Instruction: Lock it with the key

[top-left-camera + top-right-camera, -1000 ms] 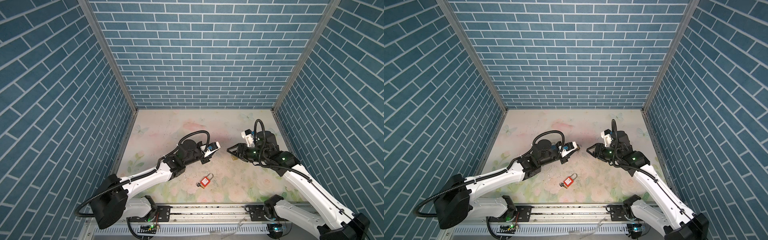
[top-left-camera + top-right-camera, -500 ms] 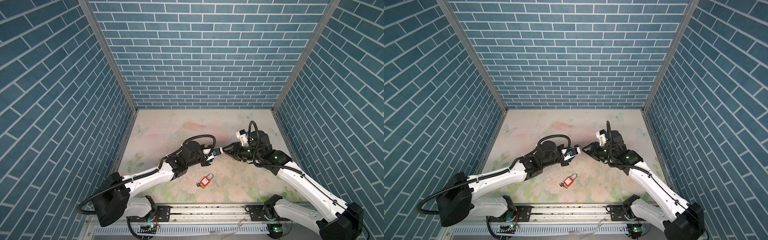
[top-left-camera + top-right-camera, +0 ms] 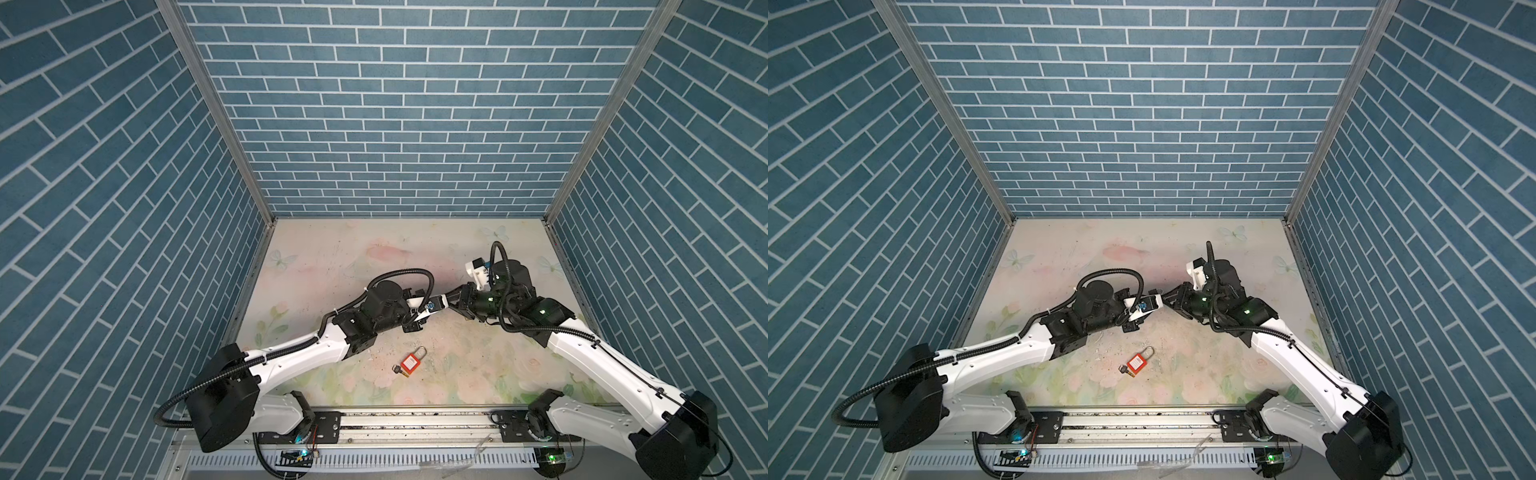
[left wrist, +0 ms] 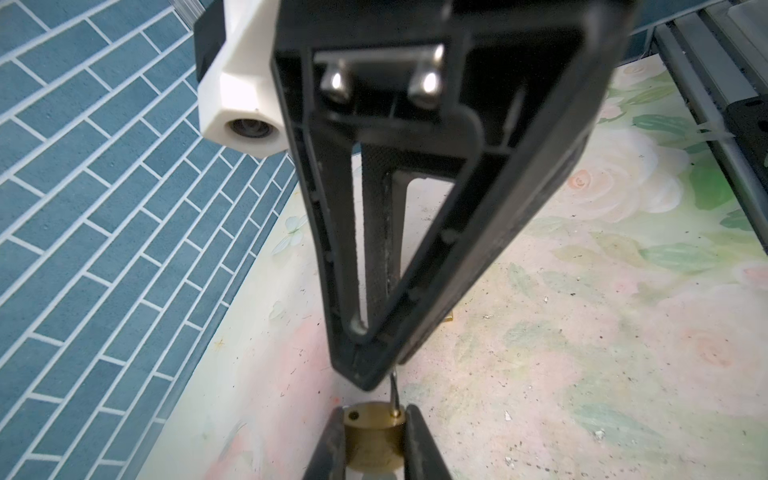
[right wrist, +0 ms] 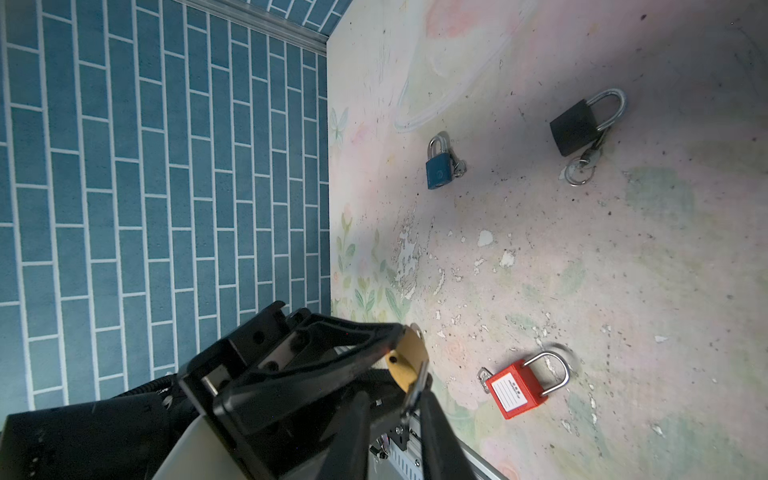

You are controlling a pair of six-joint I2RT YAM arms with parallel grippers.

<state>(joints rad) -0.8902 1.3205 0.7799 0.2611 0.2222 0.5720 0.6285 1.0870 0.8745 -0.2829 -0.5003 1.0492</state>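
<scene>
- L gripper (image 4: pixel 374 412): jaws narrow, clamped on the brass padlock (image 4: pixel 374 446) body, held up off the table (image 4: pixel 582 332), approx. mid-table.
- R gripper (image 4: pixel 371 368): tips closing around its shackle (image 4: pixel 394 392), not yet gripping, one leg in the body.
- Grippers meet tip to tip in both top views.
- Red padlock (image 3: pixel 410 364) lies flat near the front edge.
- Blue padlock (image 5: pixel 438 168) & black padlock (image 5: pixel 575 129) lie on the table, apart.

Both arms wear glossy white link shells (image 3: pixel 299 361), matte black joint housings (image 3: pixel 224 399) and black ribbed cable conduits (image 3: pixel 409 272). Green lights (image 3: pixel 542 311) dot the right arm. The right end effector (image 4: pixel 374 368) is a black skeletal wedge with two silver screws (image 4: pixel 334 81) beside a white camera mount (image 4: pixel 239 104).
</scene>
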